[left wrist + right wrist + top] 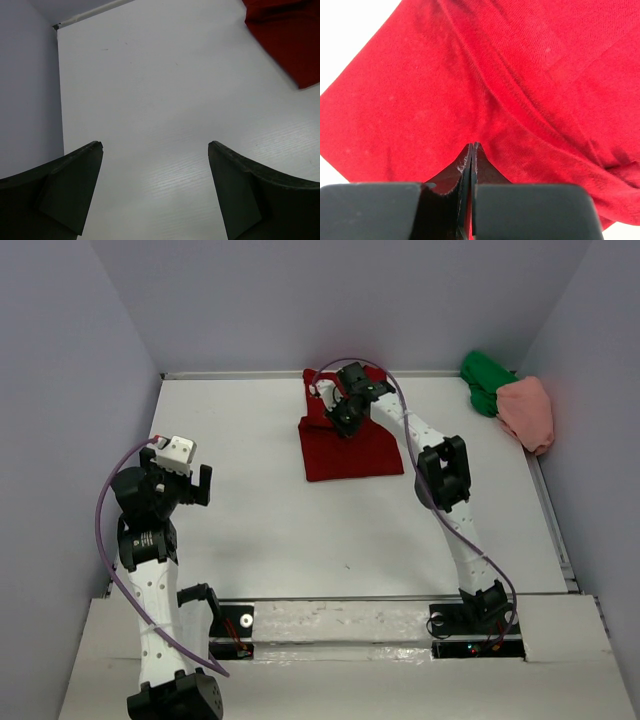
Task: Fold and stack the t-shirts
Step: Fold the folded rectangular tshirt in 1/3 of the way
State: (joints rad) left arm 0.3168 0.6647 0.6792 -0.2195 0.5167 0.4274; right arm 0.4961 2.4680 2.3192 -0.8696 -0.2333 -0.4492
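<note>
The dark red t-shirt (352,453) lies partly folded at the back middle of the table; it fills the right wrist view (420,100) and its corner shows in the left wrist view (290,35). My right gripper (345,418) sits over the shirt's far left part, its jaws (472,145) closed together with a sliver of red cloth between them. My left gripper (188,485) is open and empty (155,147) above bare table at the left, well apart from the shirt. The bright green t-shirt (485,380) and the salmon pink t-shirt (528,412) lie crumpled at the back right corner.
The white table (260,530) is walled by grey panels on the left, back and right. A raised strip runs along its back edge (90,15). Both arm bases stand at the near edge.
</note>
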